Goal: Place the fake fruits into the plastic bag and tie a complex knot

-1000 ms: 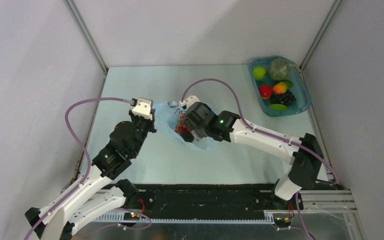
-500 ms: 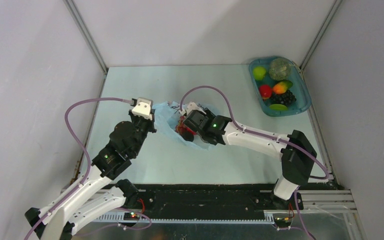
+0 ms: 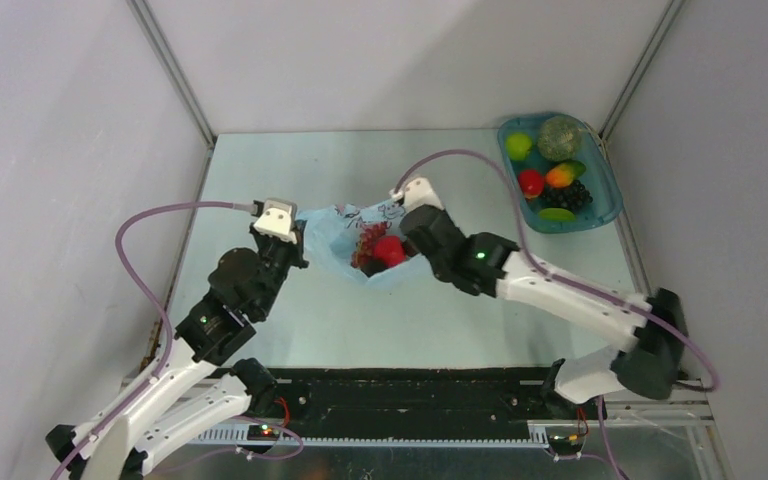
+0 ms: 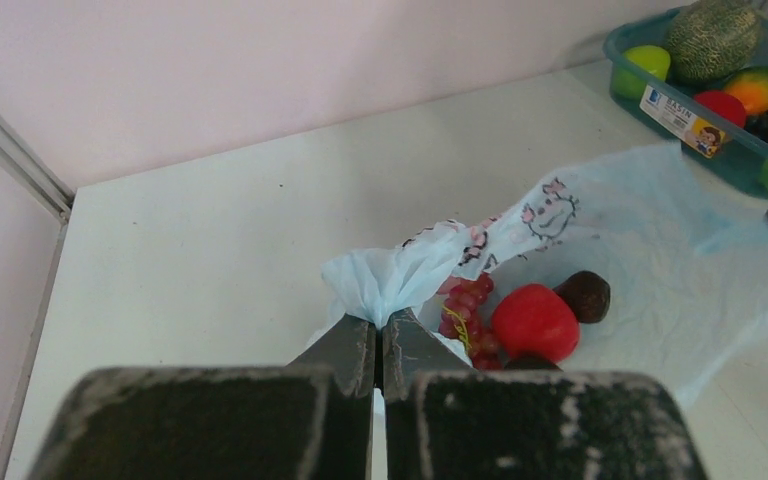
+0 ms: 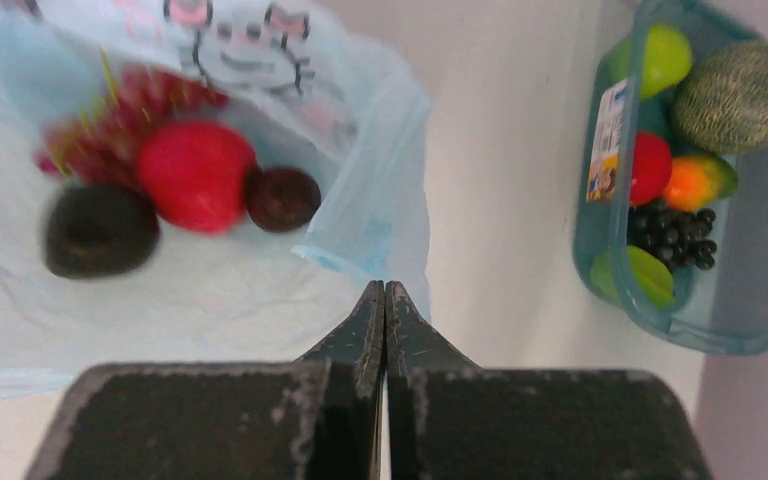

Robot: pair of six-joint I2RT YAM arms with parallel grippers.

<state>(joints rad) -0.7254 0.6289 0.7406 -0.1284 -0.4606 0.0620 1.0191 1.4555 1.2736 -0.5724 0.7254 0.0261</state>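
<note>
The light-blue plastic bag (image 3: 345, 225) lies open in the middle of the table. My left gripper (image 4: 380, 322) is shut on a bunched piece of its left rim. Inside the bag lie a red grape bunch (image 4: 465, 305), a round red fruit (image 4: 533, 322), a small brown fruit (image 4: 585, 295) and a dark fruit (image 5: 100, 230). My right gripper (image 5: 384, 287) is shut on the bag's right edge. More fake fruits sit in the tray: a green one (image 3: 518, 146), a red one (image 3: 531, 183), an orange-yellow one (image 3: 561, 176) and dark grapes (image 3: 567, 196). No knot shows.
The teal oval tray (image 3: 608, 200) stands at the back right corner and also holds a netted melon (image 3: 560, 135). Grey walls close in the table at the back and on both sides. Purple cables loop above both arms.
My right gripper has risen out of the bag, moved to its right edge and shut. The red fruit now lies uncovered inside. My left gripper keeps its hold on the rim.
</note>
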